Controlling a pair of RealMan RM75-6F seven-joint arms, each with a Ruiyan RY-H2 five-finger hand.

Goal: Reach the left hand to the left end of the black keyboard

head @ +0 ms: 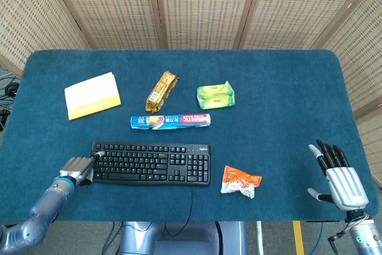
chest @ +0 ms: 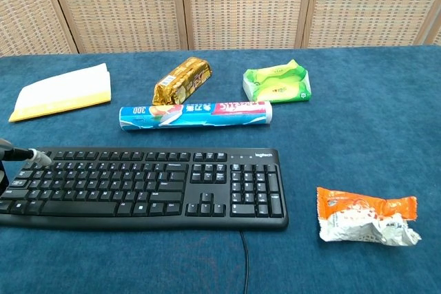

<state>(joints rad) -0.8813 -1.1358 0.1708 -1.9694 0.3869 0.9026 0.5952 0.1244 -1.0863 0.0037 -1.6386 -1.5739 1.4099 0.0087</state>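
— Two hands show. What is each doing?

— Left hand (head: 79, 169) sits at the keyboard (head: 150, 162) and touches its left end, at about 7 o'clock on the table (head: 286, 117). One finger (chest: 27, 155) reaches over the top-left corner keys, seen from the chest view. The rest look curled in against the end of the board, but I cannot tell whether they grip it. Right hand (head: 338, 177) is well apart at 4 o'clock, near the front right edge, fingers spread and straight, holding nothing.

— And the keyboard itself?

— It lies flat, long side across the table, front of centre, toward 6 o'clock. Its cable (head: 191, 198) runs off the front edge.

— What else is around it?

— A tube (head: 171, 121) lies just behind it at 12 o'clock from the keys, parallel to them. Behind that, a gold pack (head: 162, 91) sits tilted and a green pack (head: 215, 95) lies to its right. A pad (head: 92, 95) is off at 10 o'clock. An orange wrapper (head: 240, 181) lies crumpled near the keyboard's right end, apart from it.
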